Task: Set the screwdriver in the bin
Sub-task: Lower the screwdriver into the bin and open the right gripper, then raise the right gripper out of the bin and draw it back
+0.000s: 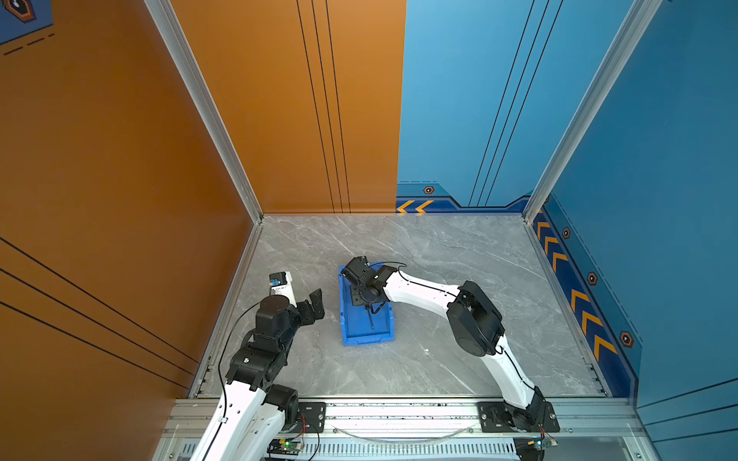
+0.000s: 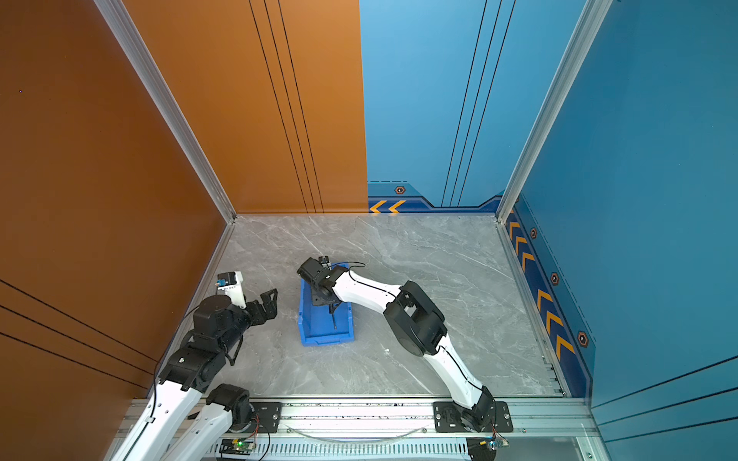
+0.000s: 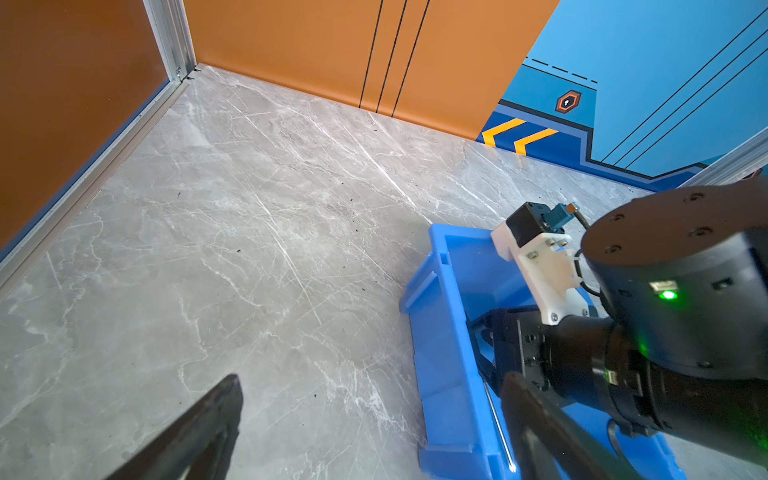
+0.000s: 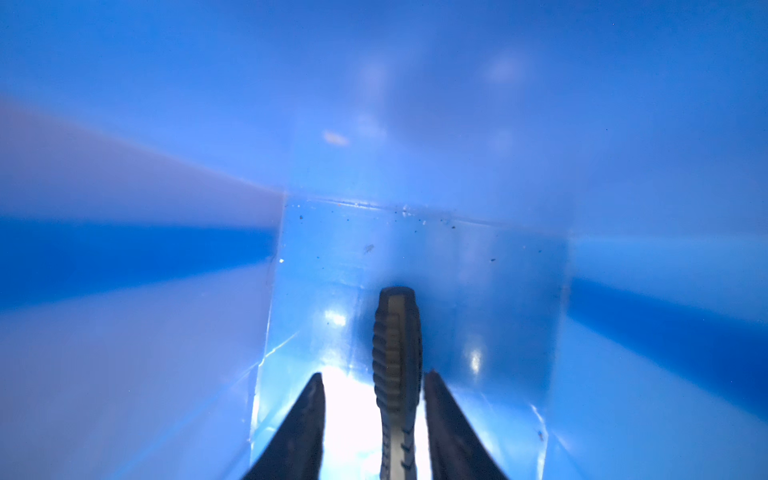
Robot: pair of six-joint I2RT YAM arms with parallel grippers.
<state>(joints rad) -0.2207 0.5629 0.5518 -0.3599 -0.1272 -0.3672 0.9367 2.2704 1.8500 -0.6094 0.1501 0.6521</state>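
Note:
The blue bin (image 1: 367,340) (image 2: 325,340) lies left of the table's middle in both top views. My right gripper (image 1: 369,309) (image 2: 333,309) reaches down into it. In the right wrist view the jaws (image 4: 374,374) stand apart over the bin floor (image 4: 478,270). The screwdriver's ribbed black handle (image 4: 397,340) sits between them, with a clear gap on one side and the other finger close beside it. Its thin silver shaft (image 1: 370,319) (image 2: 333,319) (image 3: 496,424) points toward the bin's near end. My left gripper (image 1: 316,306) (image 2: 269,305) (image 3: 372,380) is open and empty over the table, left of the bin (image 3: 440,332).
Grey marble tabletop (image 1: 439,259) enclosed by orange and blue walls with aluminium posts. The right arm's elbow (image 1: 475,319) arches over the table right of the bin. A small white speck (image 1: 426,350) lies on the marble near the bin's front corner.

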